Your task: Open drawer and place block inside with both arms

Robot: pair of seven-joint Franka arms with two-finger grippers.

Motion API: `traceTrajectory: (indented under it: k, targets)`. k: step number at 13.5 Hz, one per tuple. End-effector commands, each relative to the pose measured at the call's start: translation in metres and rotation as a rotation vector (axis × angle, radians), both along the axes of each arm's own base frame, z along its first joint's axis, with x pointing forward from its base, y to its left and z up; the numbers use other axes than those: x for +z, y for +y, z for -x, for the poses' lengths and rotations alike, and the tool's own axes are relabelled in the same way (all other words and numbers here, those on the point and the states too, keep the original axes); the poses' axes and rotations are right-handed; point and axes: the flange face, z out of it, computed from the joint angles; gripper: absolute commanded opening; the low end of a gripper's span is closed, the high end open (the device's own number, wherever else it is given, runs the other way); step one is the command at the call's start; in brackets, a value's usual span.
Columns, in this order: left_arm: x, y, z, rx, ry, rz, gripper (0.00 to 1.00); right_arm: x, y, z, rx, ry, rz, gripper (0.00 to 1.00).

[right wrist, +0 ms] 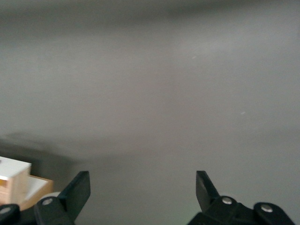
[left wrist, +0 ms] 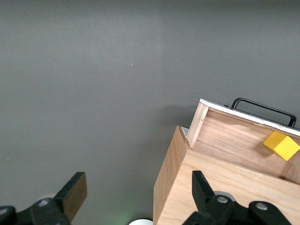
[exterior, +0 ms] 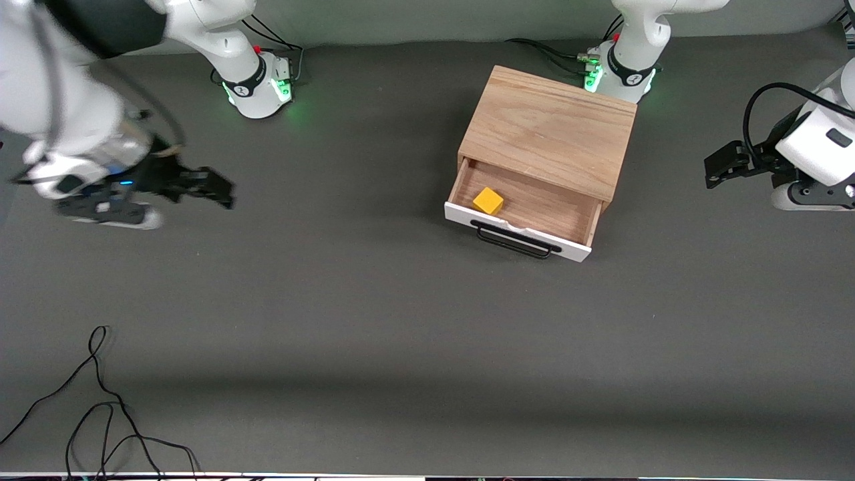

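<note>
The drawer (exterior: 528, 212) stands pulled out of its light oak box (exterior: 551, 130), its white front and black bar handle (exterior: 514, 239) toward the front camera. The block (exterior: 488, 200) lies on the drawer's wooden floor, close to the white front and at the corner toward the right arm's end of the counter (exterior: 374, 321).

The right gripper (exterior: 217, 189) hangs over bare counter at the right arm's end, well apart from the box. Its fingers (right wrist: 77, 190) are spread wide with nothing between them; the block lies well away from it, toward the left arm's end, and only a corner of the box shows at the edge of its wrist view.

The left gripper (exterior: 718, 167) hangs at the left arm's end of the counter, apart from the box and above its level. Its fingers (left wrist: 72, 192) are spread and empty. In its wrist view the box top sits just below one finger, and the block (left wrist: 281, 145) rests in the open drawer farther off, touching neither gripper.
</note>
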Motion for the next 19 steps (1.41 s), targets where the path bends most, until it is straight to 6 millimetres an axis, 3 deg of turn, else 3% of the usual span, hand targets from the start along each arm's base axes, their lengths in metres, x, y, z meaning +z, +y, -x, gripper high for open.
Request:
traceTrajectory:
  k: [1, 3, 5, 11, 19]
  targets:
    - [0.003, 0.001, 0.008, -0.008, -0.011, 0.009, 1.00, 0.000, -0.059, 0.000, 0.064, 0.002, -0.008, 1.00]
    - [0.003, 0.000, 0.008, -0.009, -0.009, 0.008, 1.00, -0.004, -0.095, -0.006, 0.097, 0.004, -0.011, 1.00]
    - [0.002, 0.000, 0.009, -0.009, -0.008, 0.008, 1.00, -0.004, -0.118, -0.007, 0.097, 0.005, 0.041, 1.00]
    - [0.002, 0.000, 0.009, -0.009, -0.006, 0.008, 1.00, -0.007, -0.159, -0.008, 0.098, 0.008, 0.052, 1.00]
    - [0.002, 0.000, 0.009, -0.009, -0.008, 0.008, 1.00, -0.009, -0.162, -0.008, 0.095, 0.017, 0.052, 1.00]
